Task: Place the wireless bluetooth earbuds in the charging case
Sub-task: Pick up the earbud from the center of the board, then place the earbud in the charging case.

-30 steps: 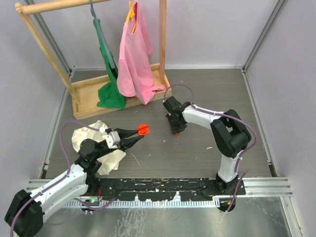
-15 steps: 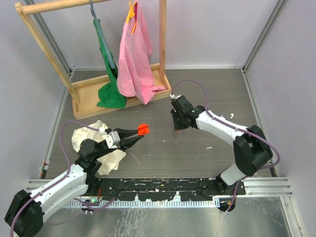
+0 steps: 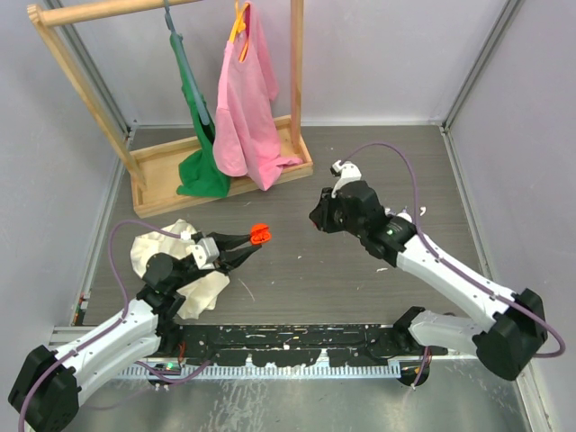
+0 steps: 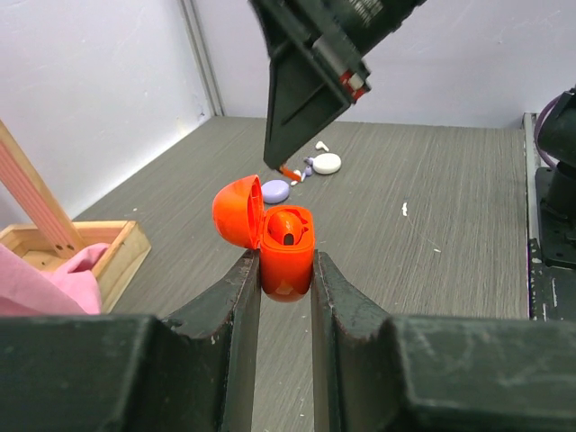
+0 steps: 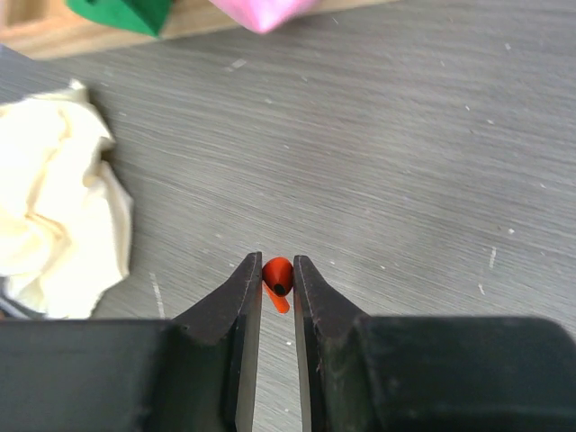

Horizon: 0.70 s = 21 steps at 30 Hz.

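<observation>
**A:** Where does everything stand?

**B:** The left tool (image 4: 286, 270) is narrowed onto the orange case (image 4: 286, 241) and holds it clear of the tabletop (image 4: 432, 216), with the lid tipped open toward 10 o'clock. The right tool (image 5: 277, 268) is pinched on a tiny orange earbud (image 5: 277, 275). In the top view it sits at about 3 o'clock from the case, well apart.

**A:** How should the earbud go in?

**B:** I judge the step to be carrying the earbud over to the open case. Come in from the side away from the lid and line the stem up with the dark socket before lowering. Press lightly and let go only once it is seated (the earbud is far smaller than the fingers, so a slight tilt could catch it on the rim). The left arm should simply hold the case level.

**A:** What does each view add?

**B:** Only the left wrist view shows the socket inside the case. It also shows a lavender puck (image 4: 274, 190), a white puck (image 4: 327, 163) and a small white piece (image 4: 321, 146) on the tabletop at 12 o'clock beyond it. The right wrist view shows the pinch on the earbud, with a cream cloth (image 5: 54, 207) at 9 o'clock and no case in frame. The top view shows the gap between the two arms.
</observation>
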{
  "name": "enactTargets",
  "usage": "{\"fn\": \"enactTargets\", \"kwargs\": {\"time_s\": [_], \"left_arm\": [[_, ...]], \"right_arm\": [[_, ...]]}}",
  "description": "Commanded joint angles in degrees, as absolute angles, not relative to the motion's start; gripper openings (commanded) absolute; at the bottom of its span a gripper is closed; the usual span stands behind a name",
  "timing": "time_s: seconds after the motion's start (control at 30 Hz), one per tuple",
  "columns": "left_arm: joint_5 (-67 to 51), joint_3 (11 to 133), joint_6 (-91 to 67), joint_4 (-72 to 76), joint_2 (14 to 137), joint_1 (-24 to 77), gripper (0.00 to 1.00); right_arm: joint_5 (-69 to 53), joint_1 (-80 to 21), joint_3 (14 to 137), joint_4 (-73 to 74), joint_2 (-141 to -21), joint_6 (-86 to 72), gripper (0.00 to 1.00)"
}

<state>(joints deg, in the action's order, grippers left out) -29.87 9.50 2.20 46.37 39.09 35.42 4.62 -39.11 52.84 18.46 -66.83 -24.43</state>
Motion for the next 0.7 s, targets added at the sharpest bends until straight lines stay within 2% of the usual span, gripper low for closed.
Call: {"fn": "enactTargets", "kwargs": {"time_s": [0.0,0.3,0.67], "left_arm": [[-28.61,9.40,2.81,48.92,38.95,35.57,0.00],[-28.12,9.31,2.82,49.11,39.14,35.59,0.00],[-28.37,9.36,2.47,49.29,38.93,35.60,0.00]], "right_arm": [[2.53,-40.40,50.17,7.23,-60.39,-27.90,0.19],[-1.29,-44.35,43.06,-9.77,-55.05,-31.81,0.19],[-1.49,-52.03,39.47,-25.81,-56.99,-32.65,0.19]]}}
